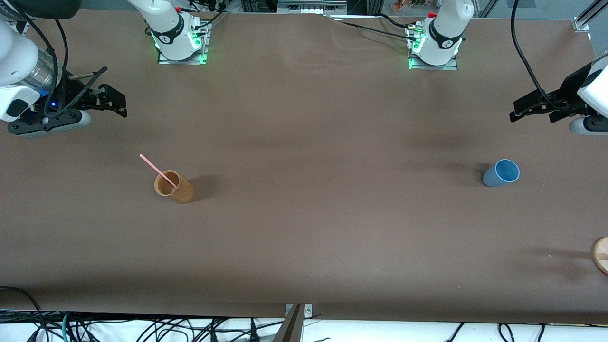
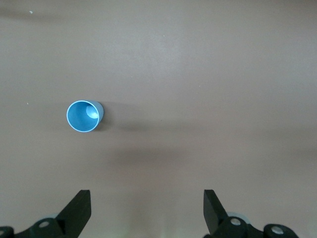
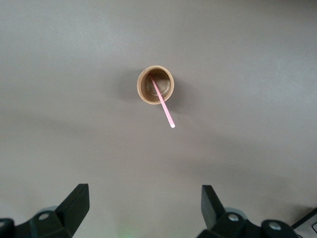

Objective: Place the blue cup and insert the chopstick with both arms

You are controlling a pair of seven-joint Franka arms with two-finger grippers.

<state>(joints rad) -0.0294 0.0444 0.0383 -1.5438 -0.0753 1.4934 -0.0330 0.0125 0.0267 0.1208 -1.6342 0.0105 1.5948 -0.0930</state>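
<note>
Nearest the front camera, at the left arm's end of the tabletop (image 1: 304,247), only the edge of a round wooden object (image 1: 601,255) is seen; it takes no part in the task.

Farther from the camera, the two cups stand at roughly the same depth and well apart. The blue cup (image 1: 501,173) is set upright and empty toward the left arm's end, its mouth open upward. The orange-brown cup (image 1: 174,186) is set upright toward the right arm's end, and the chopstick (image 1: 157,172) is carried in it: its lower end rests inside the cup, and its long axis leans up and out over the rim, away from the camera and toward the right arm's end.

Farther again, the grippers are held in the air over bare tabletop. The left gripper (image 1: 520,110) hangs at the left arm's end, its jaws spread wide and empty; in the left wrist view the blue cup (image 2: 83,116) lies ahead of the jaws and off-centre, nearer one finger than the other. The right gripper (image 1: 118,102) hangs at the right arm's end, its jaws likewise apart and empty; in the right wrist view the chopstick (image 3: 162,103) and its cup (image 3: 155,85) lie ahead, roughly centred between the fingers.

The left arm is judged nearer the blue cup, the right arm nearer the chopstick.
</note>
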